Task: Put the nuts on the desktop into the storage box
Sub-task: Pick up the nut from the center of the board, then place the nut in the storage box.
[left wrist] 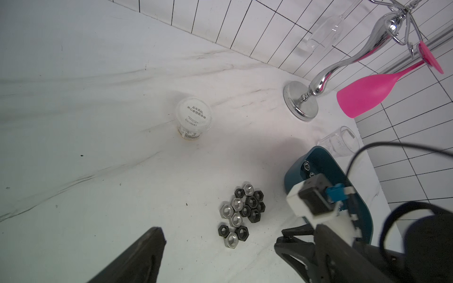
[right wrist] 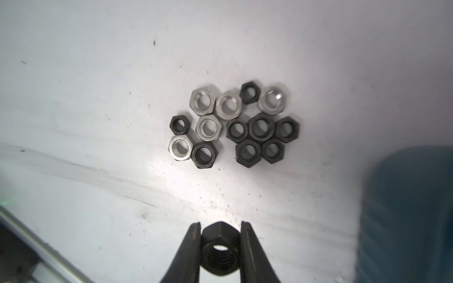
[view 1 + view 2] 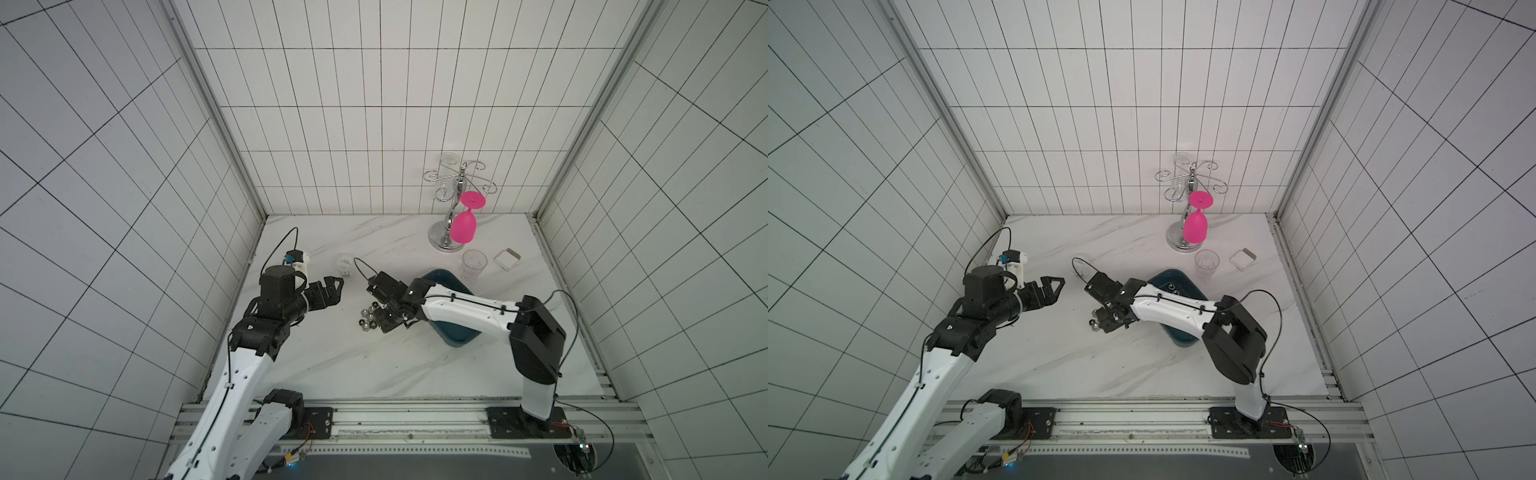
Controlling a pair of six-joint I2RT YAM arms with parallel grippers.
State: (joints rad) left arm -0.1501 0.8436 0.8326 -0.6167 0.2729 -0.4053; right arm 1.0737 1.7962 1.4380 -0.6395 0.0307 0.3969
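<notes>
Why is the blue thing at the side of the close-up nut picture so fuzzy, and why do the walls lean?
Right wrist view: the blue box is blurred at the frame's edge, while the nuts are sharp and glare brightens the table beside them. In both top views, a wide lens splays the wall tiles outward.

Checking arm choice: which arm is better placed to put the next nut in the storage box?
Right. The right gripper grips a black nut, its arm reaching over the storage box; the left gripper hangs open, empty.
</notes>
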